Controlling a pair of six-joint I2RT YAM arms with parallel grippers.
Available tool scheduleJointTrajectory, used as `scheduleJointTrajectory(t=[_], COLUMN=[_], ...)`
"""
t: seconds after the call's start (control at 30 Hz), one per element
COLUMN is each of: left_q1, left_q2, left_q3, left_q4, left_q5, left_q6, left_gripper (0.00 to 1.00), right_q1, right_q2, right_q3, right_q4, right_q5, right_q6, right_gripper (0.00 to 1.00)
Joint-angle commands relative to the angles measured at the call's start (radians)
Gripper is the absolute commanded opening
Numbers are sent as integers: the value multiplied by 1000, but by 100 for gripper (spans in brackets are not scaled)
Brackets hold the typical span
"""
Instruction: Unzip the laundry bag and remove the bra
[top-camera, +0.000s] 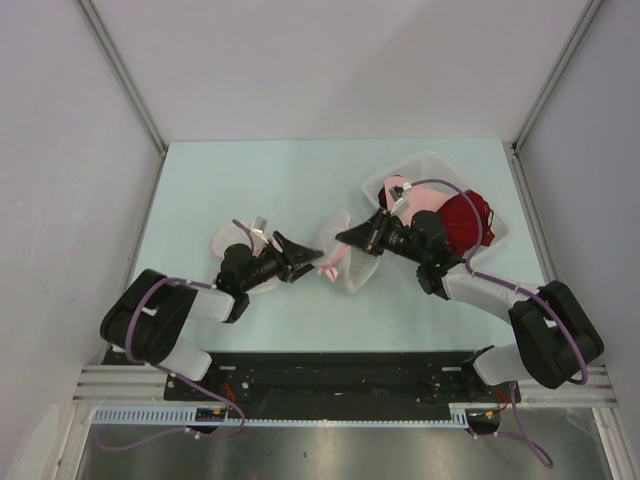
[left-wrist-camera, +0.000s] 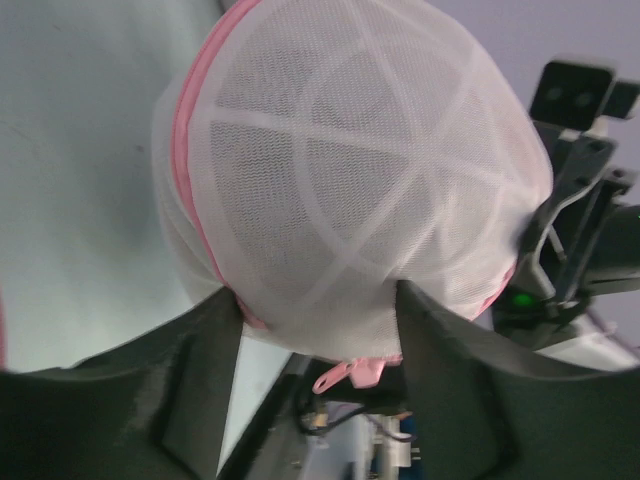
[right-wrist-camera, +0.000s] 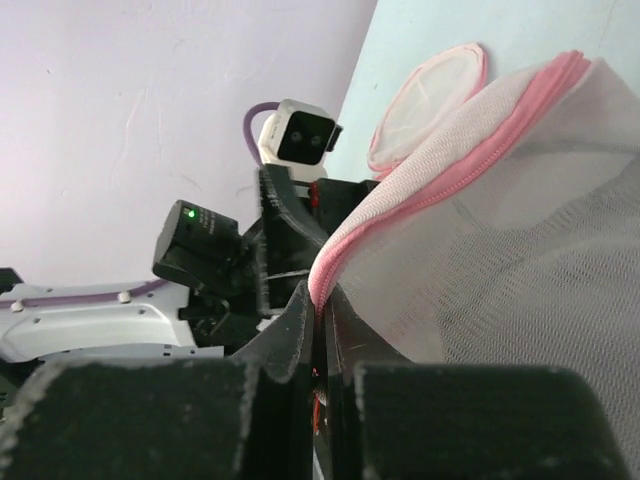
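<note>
The laundry bag, a round pouch of white mesh with pink zipper trim, hangs between my two grippers near the table's middle. My left gripper is closing on it from the left. In the left wrist view the bag bulges between both fingers of the left gripper, and a pink zipper pull dangles below it. My right gripper is shut on the bag's pink trim. In the right wrist view the trim runs down into the closed tips of the right gripper. The bra is hidden.
A white plastic basket stands at the back right, holding a dark red garment and a pale pink garment. A flat round mesh piece with pink edging lies on the table beneath the left arm.
</note>
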Motion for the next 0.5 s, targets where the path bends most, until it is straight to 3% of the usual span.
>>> scheduleJointTrajectory(t=[0.0, 0.03, 0.07, 0.13, 0.23, 0.3, 0.33, 0.37, 0.4, 0.43, 0.47], left_q1=[13, 13, 16, 20, 32, 36, 36, 34, 34, 32, 23], left_q2=[106, 119, 135, 130, 70, -17, -50, -93, -131, -216, -255], left_q3=[-11, -13, -16, -23, -30, -16, -5, 7, 45, 71, 101], left_q4=[386, 409, 441, 431, 339, 238, 99, 15, -88, -315, -424], left_q5=[12, 14, 12, 10, 7, -9, -19, -32, -78, -107, -152], left_q6=[-140, -148, -154, -153, -115, -52, -23, 43, 81, 123, 207], left_gripper=[57, 50, 32, 13, 0, 0, 1, 1, 0, 0, 0], right_q1=[2, 0, 0, 0, -3, -3, 0, 3, 18, 29, 43], right_q2=[7, 4, -2, -16, -63, -117, -135, -157, -190, -209, -227], right_q3=[4, 2, 2, 2, 4, 14, 36, 54, 72, 112, 129], right_q4=[123, 107, 95, 38, -75, -176, -286, -349, -415, -536, -593], right_q5=[-63, -61, -55, -43, 28, 97, 133, 216, 265, 373, 428], right_q6=[45, 37, 30, -4, -65, -128, -151, -171, -193, -241, -260], right_gripper=[0, 0, 0, 0, 0, 0, 3, 15, 48, 62, 74])
